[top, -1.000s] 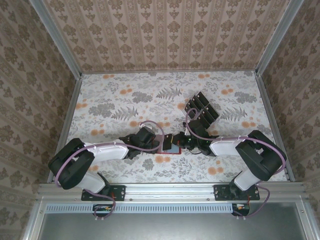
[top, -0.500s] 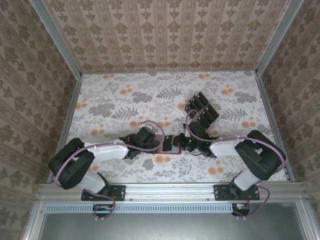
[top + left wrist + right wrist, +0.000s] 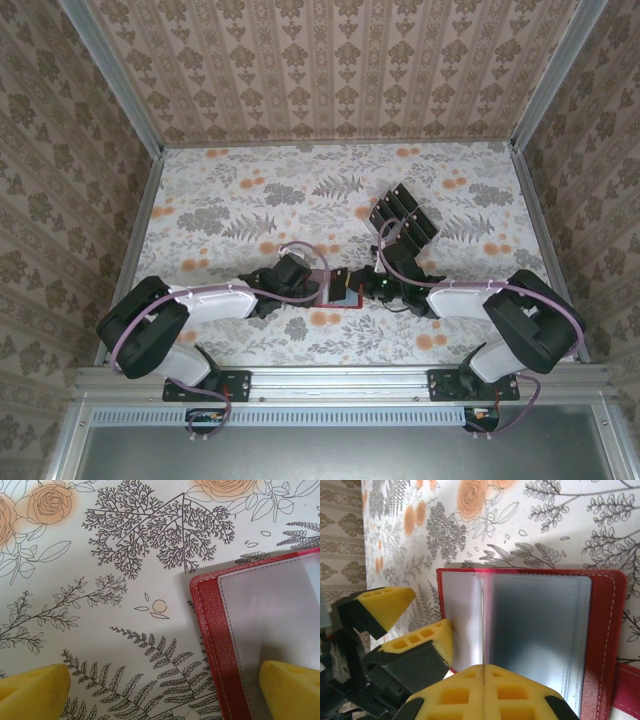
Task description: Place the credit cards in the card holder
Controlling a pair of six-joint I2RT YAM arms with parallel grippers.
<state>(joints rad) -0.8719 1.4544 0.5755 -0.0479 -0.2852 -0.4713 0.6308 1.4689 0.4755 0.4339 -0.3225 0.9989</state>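
Card holder [image 3: 220, 645] cropped (under L claw [image 3: 162, 690])

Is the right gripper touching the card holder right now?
Not touching. The right wrist view shows the right gripper pinched shut on a thin card above the card holder.

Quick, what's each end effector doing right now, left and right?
Left end effector: open, straddling the edge of the card holder.
Right end effector: closed, holding a black card over the card holder.

Bright, even overhead light; soft shadows on surface [image 3: 250, 170]. Hazy sheen on card holder [image 3: 535, 625] sleeve, right wrist view. Close jaws out of focus, left wrist view.
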